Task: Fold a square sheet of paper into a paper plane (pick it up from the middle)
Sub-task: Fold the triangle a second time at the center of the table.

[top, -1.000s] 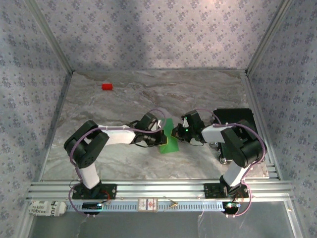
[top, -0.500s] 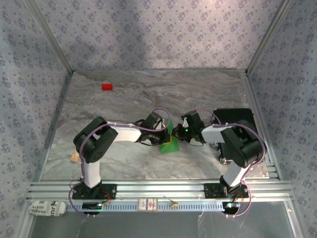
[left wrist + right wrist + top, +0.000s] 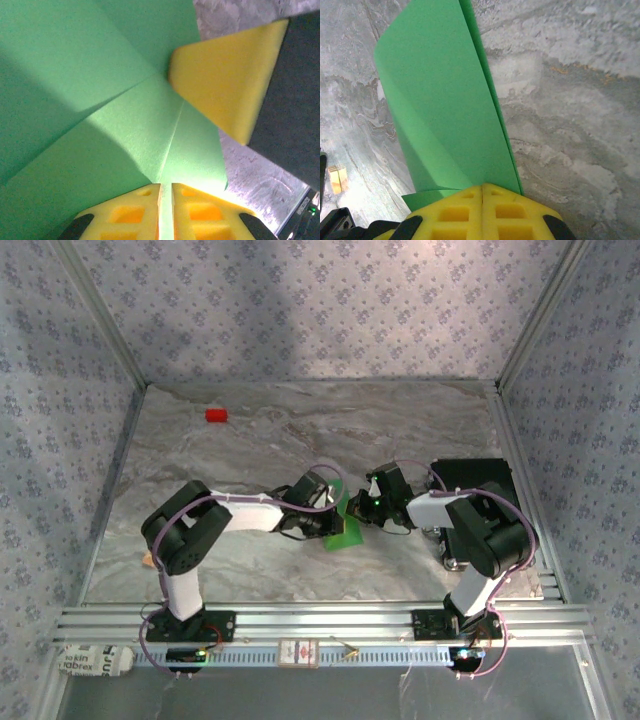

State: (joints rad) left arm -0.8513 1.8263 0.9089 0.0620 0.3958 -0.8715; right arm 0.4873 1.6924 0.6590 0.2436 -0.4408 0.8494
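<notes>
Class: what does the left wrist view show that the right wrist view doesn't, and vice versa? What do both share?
Left wrist: creases meeting on the green paper, and another yellow pad over it. Right wrist: the paper curling upward, a small tan block. Both: the marble table, and the left gripper and right gripper each at the paper.

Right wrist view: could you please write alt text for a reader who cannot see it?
The yellow right claw, at the bottom edge, is shut on a folded sheet of bright green paper, which stretches toward the top of the picture. Behind the paper lies a grey marbled table.
</notes>
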